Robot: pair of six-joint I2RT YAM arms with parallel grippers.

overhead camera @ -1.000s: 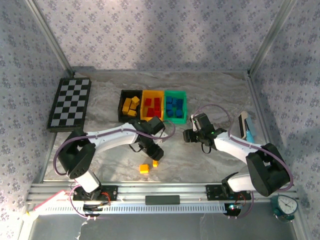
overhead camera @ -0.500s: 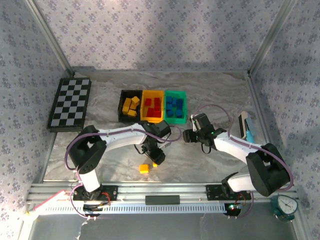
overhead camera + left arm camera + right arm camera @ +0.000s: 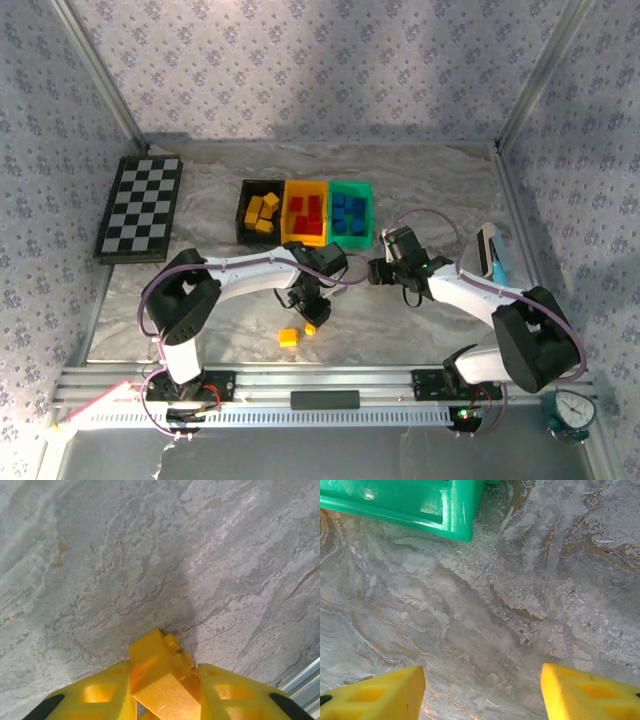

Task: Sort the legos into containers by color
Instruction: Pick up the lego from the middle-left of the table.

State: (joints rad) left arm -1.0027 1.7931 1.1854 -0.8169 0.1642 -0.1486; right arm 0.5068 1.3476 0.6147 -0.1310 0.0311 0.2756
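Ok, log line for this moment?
left gripper: shut on small yellow plastic lego brick | right gripper: open, empty, by green plastic bin

Marbled grey bench (image 3: 440, 190) under both sets of fingers. Black-and-white checkerboard (image 3: 140, 208) lies flat, well left of and beyond the left fingers (image 3: 95, 697). Small white-and-blue object (image 3: 492, 252) at the bench edge, right of the right fingers (image 3: 375, 692). Round dial gauge (image 3: 572, 410) nearer and farther right, off the bench. Floral-papered walls (image 3: 300, 70) beyond.
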